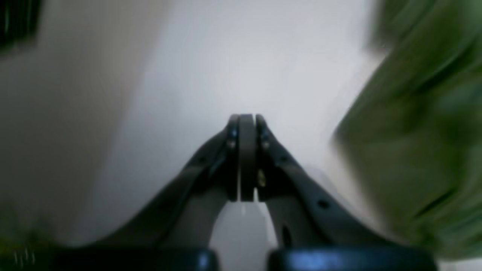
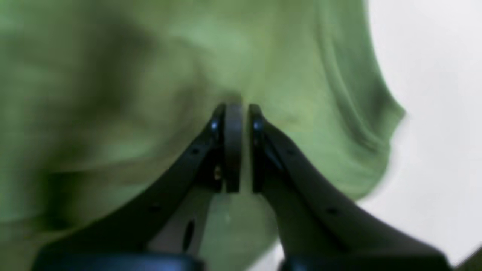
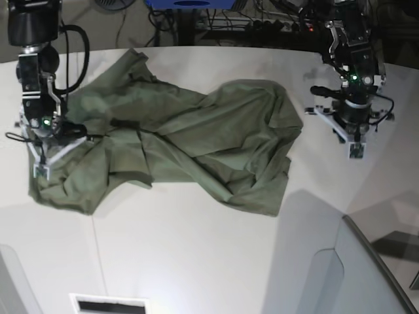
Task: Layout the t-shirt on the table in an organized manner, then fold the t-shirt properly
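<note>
- Your t-shirt is a plain olive green with no print; its folds and creases read as darker green shadows.
- The desk you work on is matte white, crossed by thin dark seam lines.
- Your left pincer is black, with a bluish sheen at its base.
- Your right pincer is the same black, set against the green cloth.
- The angled panel looks pale grey.
</note>
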Robot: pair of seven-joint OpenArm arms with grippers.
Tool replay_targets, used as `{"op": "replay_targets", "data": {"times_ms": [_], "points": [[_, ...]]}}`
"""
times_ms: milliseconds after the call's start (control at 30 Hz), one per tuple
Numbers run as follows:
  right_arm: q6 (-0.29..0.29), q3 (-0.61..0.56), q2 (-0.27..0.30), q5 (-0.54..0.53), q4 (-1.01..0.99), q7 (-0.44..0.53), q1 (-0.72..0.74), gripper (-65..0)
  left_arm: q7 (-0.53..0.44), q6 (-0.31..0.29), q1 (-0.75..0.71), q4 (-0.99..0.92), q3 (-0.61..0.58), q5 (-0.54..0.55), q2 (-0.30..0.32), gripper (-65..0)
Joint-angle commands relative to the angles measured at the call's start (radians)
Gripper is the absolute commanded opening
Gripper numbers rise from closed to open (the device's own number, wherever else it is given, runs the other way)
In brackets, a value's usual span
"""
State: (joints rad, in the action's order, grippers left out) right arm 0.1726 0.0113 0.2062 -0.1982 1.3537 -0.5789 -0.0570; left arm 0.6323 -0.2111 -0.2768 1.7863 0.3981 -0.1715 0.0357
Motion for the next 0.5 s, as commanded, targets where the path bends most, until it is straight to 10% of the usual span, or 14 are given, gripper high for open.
{"op": "replay_targets", "data": {"times_ms": [0,167,467], "points": [[-0.023,0.009,0.014,0.007,0.068,0.021,-0.002,-57.0,0.001,0.008,-0.005,0.020,0.000,-0.007,0.000,-65.0],[-0.206,0.029,-0.050,-0.040,0.237,-0.045,-0.059,-35.4,-0.001,0.009,-0.012,0.005,0.011,-0.001,0.000,-65.0],[-0.258,0.049,-0.170,-0.142,0.194,-0.134,-0.060,-33.2,-0.004,0.005,-0.028,-0.003,0.180,0.002,0.007,-65.0]]}}
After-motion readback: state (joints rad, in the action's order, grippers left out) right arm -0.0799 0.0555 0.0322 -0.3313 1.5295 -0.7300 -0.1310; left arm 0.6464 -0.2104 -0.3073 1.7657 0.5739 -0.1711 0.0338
